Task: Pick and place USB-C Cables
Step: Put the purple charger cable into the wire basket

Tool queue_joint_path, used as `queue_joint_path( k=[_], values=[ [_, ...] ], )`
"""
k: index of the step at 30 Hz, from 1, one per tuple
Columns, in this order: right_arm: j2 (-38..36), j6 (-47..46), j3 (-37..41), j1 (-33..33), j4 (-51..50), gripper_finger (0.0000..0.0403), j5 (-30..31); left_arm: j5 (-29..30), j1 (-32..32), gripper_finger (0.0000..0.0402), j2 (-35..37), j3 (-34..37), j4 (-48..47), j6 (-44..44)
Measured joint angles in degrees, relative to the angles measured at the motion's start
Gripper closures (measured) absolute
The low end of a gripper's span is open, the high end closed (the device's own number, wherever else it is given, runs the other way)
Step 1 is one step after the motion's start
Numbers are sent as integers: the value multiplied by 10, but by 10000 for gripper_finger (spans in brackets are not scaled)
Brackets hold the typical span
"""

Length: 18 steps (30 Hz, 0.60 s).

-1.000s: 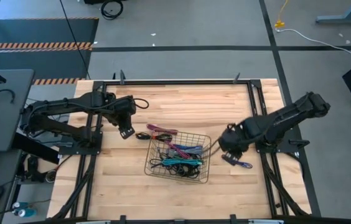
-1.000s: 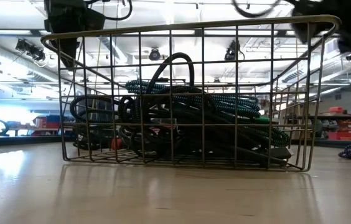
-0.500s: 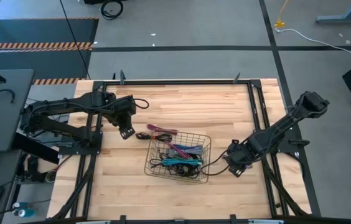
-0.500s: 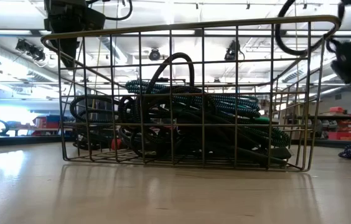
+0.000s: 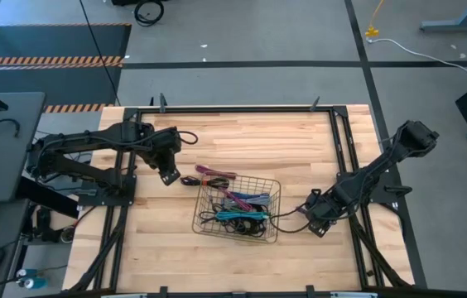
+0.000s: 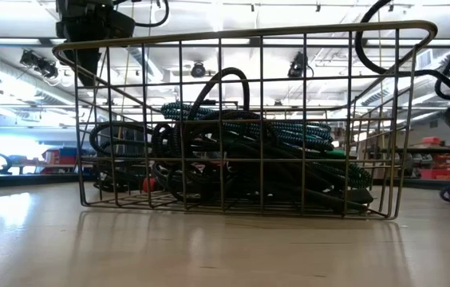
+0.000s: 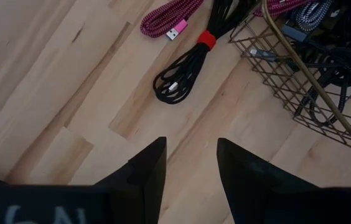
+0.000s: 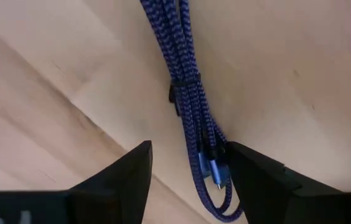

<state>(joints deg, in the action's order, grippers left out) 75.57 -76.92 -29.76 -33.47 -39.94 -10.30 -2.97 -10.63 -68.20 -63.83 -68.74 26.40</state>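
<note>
At lower right of the high view, the right gripper (image 5: pixel 317 220) hangs spread over the purple cable (image 8: pixel 194 124), apparently mid-pick; next it must pinch the bundle

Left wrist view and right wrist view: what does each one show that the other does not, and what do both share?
Only the left wrist view shows a black cable bundle with a red tie, a magenta braided cable and a corner of the wire mesh basket with cables inside. Only the right wrist view shows a purple braided cable bundle, tied at its middle, lying between the open right gripper fingers. Both show the light wooden table and two dark fingers standing apart; the left gripper is open over bare wood, holding nothing.
</note>
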Motion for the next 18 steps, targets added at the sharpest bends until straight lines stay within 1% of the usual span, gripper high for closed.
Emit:
queue_joint_path(
  k=[2, 4, 6, 9, 10, 14, 18],
  values=[
    [1, 3, 2, 0, -13, 192, 0, 0, 0, 253, 0, 0, 1, 0],
    [2, 4, 3, 0, -15, 213, -1, 0, 0, 253, 0, 0, 8, 0],
    [2, 4, 0, 0, -20, 254, -4, 0, 0, 253, 0, 0, 16, 1],
    [2, 4, -6, 0, -31, 345, -8, -9, 0, 253, 0, 0, 34, 1],
    [2, 4, -9, 0, -25, 364, -12, -11, 0, 253, 0, 0, 41, 1],
    [0, 0, -34, 0, -22, 364, -15, -32, 0, 253, 0, 0, 79, 0],
    [-8, 1, -90, 10, -58, 364, 14, -66, 0, 253, 0, 0, 129, 0]
  ],
)
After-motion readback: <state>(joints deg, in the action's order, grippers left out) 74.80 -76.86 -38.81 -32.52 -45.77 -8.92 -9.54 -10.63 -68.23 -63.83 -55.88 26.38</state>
